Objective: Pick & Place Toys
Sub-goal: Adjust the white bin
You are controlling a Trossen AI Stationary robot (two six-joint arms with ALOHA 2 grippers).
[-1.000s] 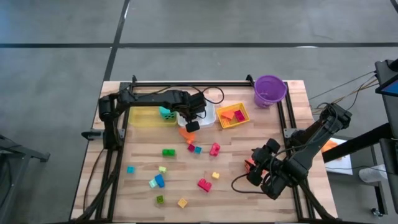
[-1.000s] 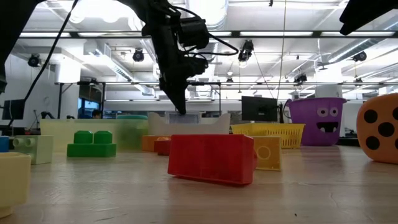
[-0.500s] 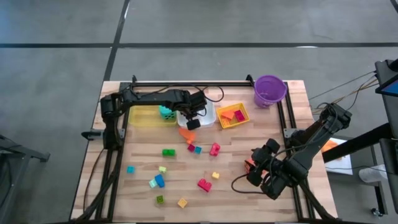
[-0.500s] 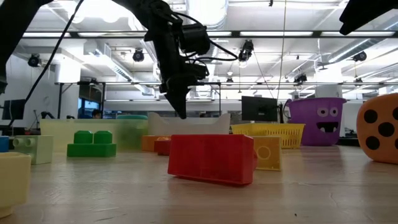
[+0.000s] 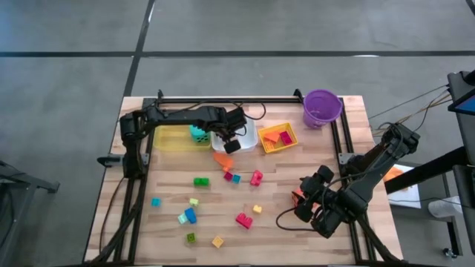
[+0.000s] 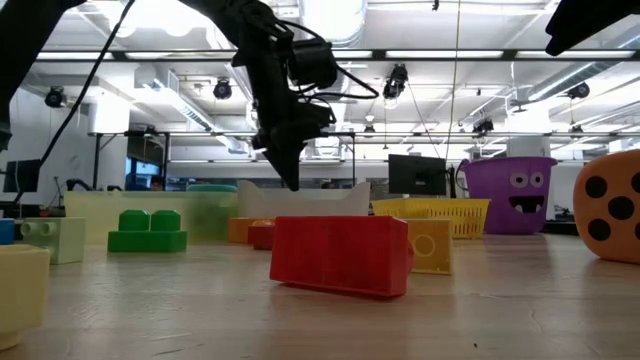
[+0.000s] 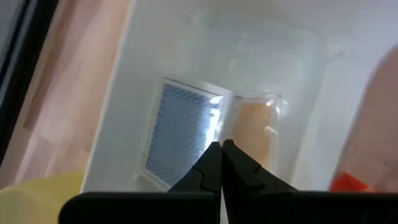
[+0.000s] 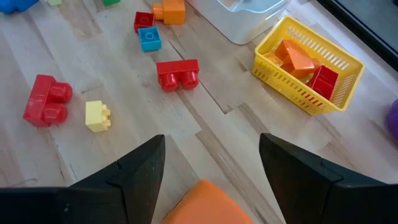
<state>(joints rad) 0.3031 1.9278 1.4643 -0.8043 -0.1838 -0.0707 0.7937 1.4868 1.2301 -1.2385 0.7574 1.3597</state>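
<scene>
My left gripper (image 5: 231,146) is shut and empty. It points down over the white tray (image 5: 251,133); it also shows in the low view (image 6: 290,183) and the left wrist view (image 7: 221,144). In the tray lie a blue card (image 7: 180,130) and an orange card (image 7: 255,130). My right gripper (image 8: 211,140) is open near the table's right edge, its fingers well above the orange dotted die (image 8: 199,202), which rests on the table (image 6: 610,205). A teal die (image 5: 197,133) sits in the pale yellow tray (image 5: 172,139). Small blocks lie scattered on the table, such as a green one (image 5: 201,181) and a red one (image 5: 243,219).
A yellow basket (image 5: 277,137) with orange and red pieces stands right of the white tray. A purple bucket (image 5: 322,107) stands at the far right corner. An orange block (image 5: 222,158) lies just in front of the white tray. A black frame runs along the table's edges.
My left gripper, still shut, has drifted a little toward the table's far edge over the white tray.
</scene>
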